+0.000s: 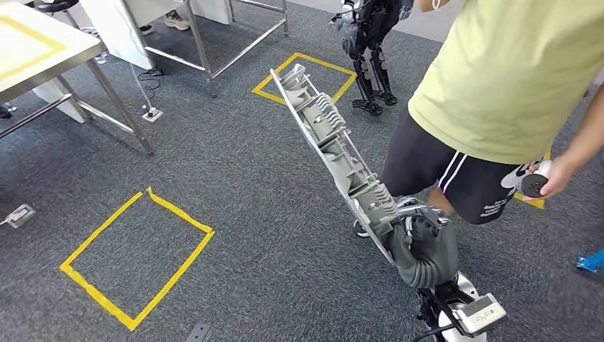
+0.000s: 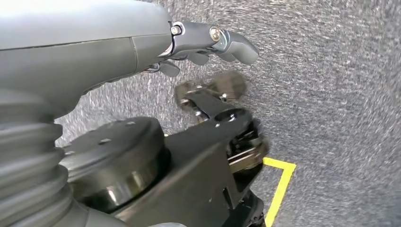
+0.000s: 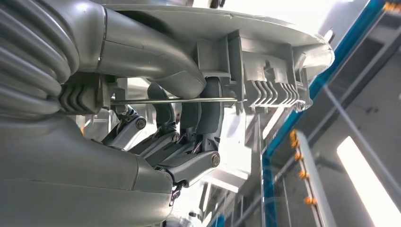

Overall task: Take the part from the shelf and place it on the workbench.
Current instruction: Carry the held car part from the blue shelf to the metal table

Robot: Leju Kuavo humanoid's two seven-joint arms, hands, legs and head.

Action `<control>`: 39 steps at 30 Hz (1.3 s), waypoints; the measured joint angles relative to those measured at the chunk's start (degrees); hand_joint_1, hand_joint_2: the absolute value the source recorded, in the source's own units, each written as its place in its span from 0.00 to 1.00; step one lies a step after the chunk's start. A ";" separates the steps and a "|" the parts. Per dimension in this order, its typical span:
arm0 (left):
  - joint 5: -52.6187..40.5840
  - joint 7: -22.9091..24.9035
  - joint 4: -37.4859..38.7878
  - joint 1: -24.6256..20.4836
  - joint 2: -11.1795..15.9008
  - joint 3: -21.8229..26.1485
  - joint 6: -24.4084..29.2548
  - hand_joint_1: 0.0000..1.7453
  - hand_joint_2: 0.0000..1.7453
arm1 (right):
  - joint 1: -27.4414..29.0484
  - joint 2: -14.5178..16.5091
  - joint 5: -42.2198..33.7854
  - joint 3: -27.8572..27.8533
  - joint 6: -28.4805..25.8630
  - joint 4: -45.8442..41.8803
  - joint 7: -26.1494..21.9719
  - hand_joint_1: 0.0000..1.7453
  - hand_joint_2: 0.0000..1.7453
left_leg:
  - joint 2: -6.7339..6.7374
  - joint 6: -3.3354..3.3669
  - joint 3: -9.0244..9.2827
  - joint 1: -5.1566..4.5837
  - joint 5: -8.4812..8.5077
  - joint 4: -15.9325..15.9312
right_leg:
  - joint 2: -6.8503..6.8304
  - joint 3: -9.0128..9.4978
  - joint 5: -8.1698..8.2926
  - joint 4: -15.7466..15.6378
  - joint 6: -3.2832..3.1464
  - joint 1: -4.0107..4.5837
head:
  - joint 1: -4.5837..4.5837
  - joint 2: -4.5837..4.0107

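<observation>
Head view: the right robot hand (image 1: pixel 420 239) grips the long grey ribbed plastic part (image 1: pixel 329 142) by one end, so carry it level, clear of the person (image 1: pixel 498 85), to the steel-legged table (image 1: pixel 43 50); the left robot hand (image 2: pixel 208 42) hangs empty, fingers loosely apart.

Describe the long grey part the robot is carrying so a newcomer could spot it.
Over the grey carpet, beside the person in the yellow-green shirt, the right hand grips one end of a long grey ribbed plastic part. It slants away toward a yellow tape square, the sole long panel.

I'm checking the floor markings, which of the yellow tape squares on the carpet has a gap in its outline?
The large yellow tape square at the near left: its far corner is split open. The smaller square behind the long grey ribbed plastic part looks closed.
</observation>
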 joint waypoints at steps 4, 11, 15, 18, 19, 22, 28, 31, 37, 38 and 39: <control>-0.05 0.71 0.02 0.00 0.26 0.00 0.52 0.00 1.00 | 0.13 0.00 0.37 0.01 -0.25 0.00 0.05 1.00 1.00 | 1.51 -0.65 1.99 0.38 1.43 -1.05 | -3.38 -0.10 -0.31 0.42 0.25 -0.05 | -0.04 0.00; -1.07 1.78 -0.09 -0.41 0.44 0.01 0.48 0.00 1.00 | 0.41 0.07 1.45 -0.04 -0.04 -0.65 0.45 1.00 1.00 | 2.63 1.66 7.44 0.06 4.74 -11.67 | -5.74 -0.09 -1.54 1.75 2.40 0.20 | 0.16 0.00; -1.31 2.05 -0.16 -1.09 0.13 0.01 0.30 0.00 1.00 | 0.88 0.12 1.95 -0.51 0.47 -1.48 0.66 1.00 1.00 | 0.08 2.62 7.07 0.42 5.23 -11.79 | 0.37 -5.03 -7.65 12.68 3.40 -0.37 | 0.51 0.00; -1.02 1.90 -0.19 -1.30 -0.03 0.06 0.22 0.00 1.00 | 1.01 0.11 2.04 -0.87 1.09 -1.55 0.70 1.00 1.00 | -2.24 2.65 6.85 0.41 5.44 -11.67 | 0.98 -7.67 -7.98 17.44 3.28 -0.40 | 0.61 0.00; -0.91 1.80 -0.20 -1.32 -0.07 0.10 0.11 0.00 1.00 | 0.99 0.11 2.07 -0.98 1.28 -1.55 0.72 1.00 1.00 | -3.10 2.55 6.84 0.42 5.52 -11.62 | 1.33 -6.37 -6.03 14.63 3.09 -0.44 | 0.63 0.00; -0.79 1.48 -0.38 -1.55 -0.39 0.29 -0.24 0.00 1.00 | 0.88 0.11 2.18 -1.23 1.59 -1.57 0.67 1.00 1.00 | -5.53 1.86 6.57 0.41 5.93 -11.53 | 4.59 -1.04 -1.34 3.46 2.60 -0.57 | 0.72 0.00; -0.90 1.51 -0.46 -1.54 -0.40 0.45 -0.15 0.00 1.00 | 0.93 0.13 2.60 -1.32 0.87 -1.79 0.30 1.00 1.00 | -4.08 0.01 4.46 0.36 5.15 -9.76 | 2.10 -0.47 -0.27 0.88 0.81 -0.51 | 0.44 0.00; -0.96 1.68 -0.48 -1.99 0.03 0.59 0.61 0.00 1.00 | 1.43 0.13 2.97 -1.42 0.13 -2.14 0.15 1.00 1.00 | 0.30 -0.16 0.20 0.20 -0.52 0.54 | -0.47 -0.70 -0.15 0.77 0.28 -0.24 | -0.16 0.00; -0.90 2.17 -0.49 -2.05 0.96 1.34 0.93 0.00 1.00 | 1.49 0.13 2.83 -1.37 0.36 -2.16 0.31 1.00 1.00 | 4.52 0.33 7.16 -0.16 3.88 -9.39 | -4.89 -0.78 -0.58 1.39 0.75 0.17 | -0.34 0.00; -0.90 2.13 -0.50 -2.05 1.01 1.50 0.93 0.00 1.00 | 1.47 0.13 2.82 -1.36 0.39 -2.16 0.32 1.00 1.00 | 5.40 0.74 8.05 -0.31 4.23 -11.29 | -5.48 -0.79 -0.70 1.54 1.00 0.36 | -0.32 0.00; -0.90 2.10 -0.51 -1.98 1.02 1.63 0.91 0.00 1.00 | 1.45 0.14 2.80 -1.35 0.38 -2.16 0.32 1.00 1.00 | 5.57 1.16 8.06 -0.47 4.09 -11.73 | -6.07 -0.78 -0.76 1.59 1.25 0.52 | -0.28 0.00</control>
